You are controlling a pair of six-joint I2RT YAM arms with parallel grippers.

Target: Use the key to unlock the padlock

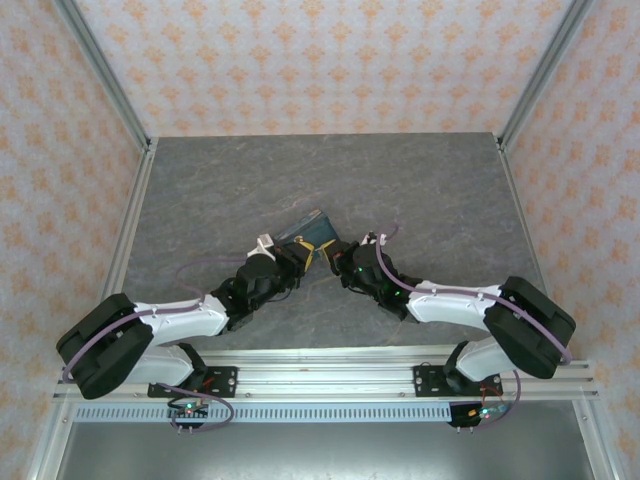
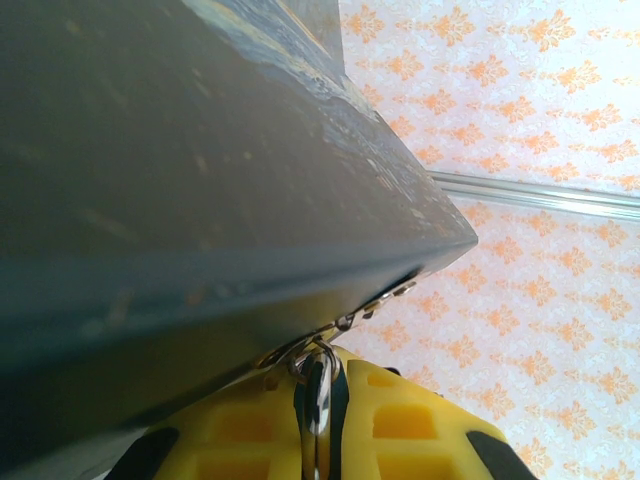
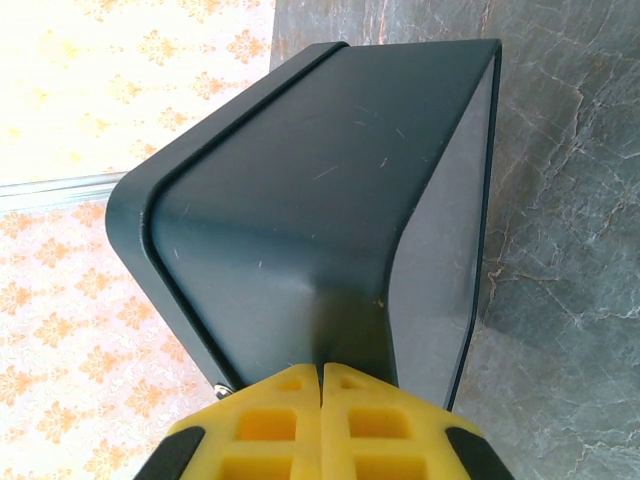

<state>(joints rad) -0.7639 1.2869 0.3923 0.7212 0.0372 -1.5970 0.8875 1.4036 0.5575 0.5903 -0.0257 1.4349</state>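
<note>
Slip risk, guys: left gripper (image 2: 318, 425) jaws pinch a thin metal loop (image 2: 319, 372) at the box (image 3: 300, 180) edge, right gripper (image 3: 322, 400) jaws are together on nothing. Nothing clamps the box, so a hard twist probably shoves it and pops the loop free.

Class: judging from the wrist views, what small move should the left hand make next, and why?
Probably a gentle twist of the left hand: it pinches a thin metal piece at the box's edge, while the shut right hand rests against the box.
</note>
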